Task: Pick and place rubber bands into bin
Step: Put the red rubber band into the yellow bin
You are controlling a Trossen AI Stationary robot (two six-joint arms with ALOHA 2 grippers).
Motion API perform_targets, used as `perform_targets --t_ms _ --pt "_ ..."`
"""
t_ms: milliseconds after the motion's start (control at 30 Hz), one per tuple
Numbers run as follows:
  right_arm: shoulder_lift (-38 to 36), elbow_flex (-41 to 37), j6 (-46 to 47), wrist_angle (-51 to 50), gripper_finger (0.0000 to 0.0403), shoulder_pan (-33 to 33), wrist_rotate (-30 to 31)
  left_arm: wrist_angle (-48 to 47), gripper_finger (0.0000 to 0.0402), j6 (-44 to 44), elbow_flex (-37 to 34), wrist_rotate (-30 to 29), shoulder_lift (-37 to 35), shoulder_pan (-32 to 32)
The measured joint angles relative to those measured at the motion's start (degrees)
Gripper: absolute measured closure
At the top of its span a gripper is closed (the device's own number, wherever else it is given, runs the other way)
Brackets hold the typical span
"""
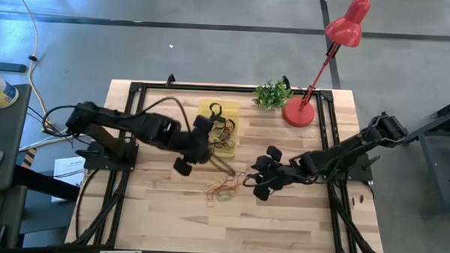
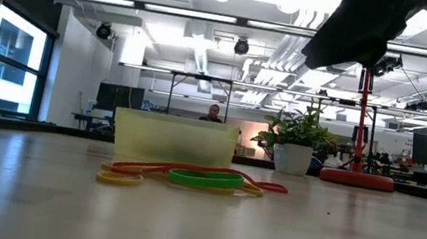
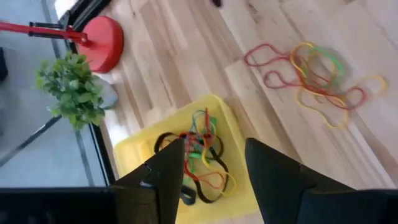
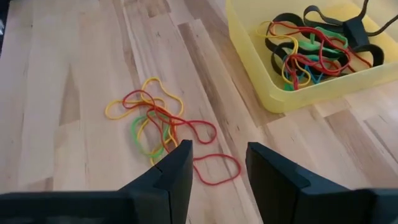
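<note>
The yellow bin (image 1: 233,112) stands on the table toward the far side, with several rubber bands (image 3: 200,148) in black, red, green and yellow lying in it. A loose tangle of red, yellow and green rubber bands (image 1: 224,188) lies flat on the wood nearer the front; it also shows as rubber bands (image 4: 158,121). My left gripper (image 3: 214,168) hangs open above the bin's near left part (image 1: 208,145), with nothing between its fingers. My right gripper (image 4: 219,162) stands open just right of the loose tangle (image 1: 252,180), above the table, also holding nothing.
A red lamp base (image 1: 298,112) and a small potted plant (image 1: 272,93) stand at the far right of the table, right of the bin. Black frame rails (image 1: 135,123) run along the table's left and right sides. Bare wood lies toward the near edge.
</note>
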Motion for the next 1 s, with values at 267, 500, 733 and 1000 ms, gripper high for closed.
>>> perform_targets --t_ms 267,500,733,1000 --pt "1.3 0.0 -4.1 0.1 0.0263 -2.9 -5.2 -1.9 0.0245 -7.9 -6.5 -5.1 -1.5 -9.1" --pt "7.6 0.0 -6.4 4.4 0.0263 -4.6 -12.8 9.9 0.0245 -20.9 -22.1 -6.1 -7.3 -15.0" --pt "13.6 0.0 -8.9 8.1 0.0263 -7.1 -17.1 12.8 0.0245 -33.7 -30.3 -8.6 -9.6 -19.8" --pt "19.2 0.0 -13.8 17.7 0.0263 -9.7 -22.4 12.8 0.0245 -39.3 -31.7 -13.1 -10.1 -24.2"
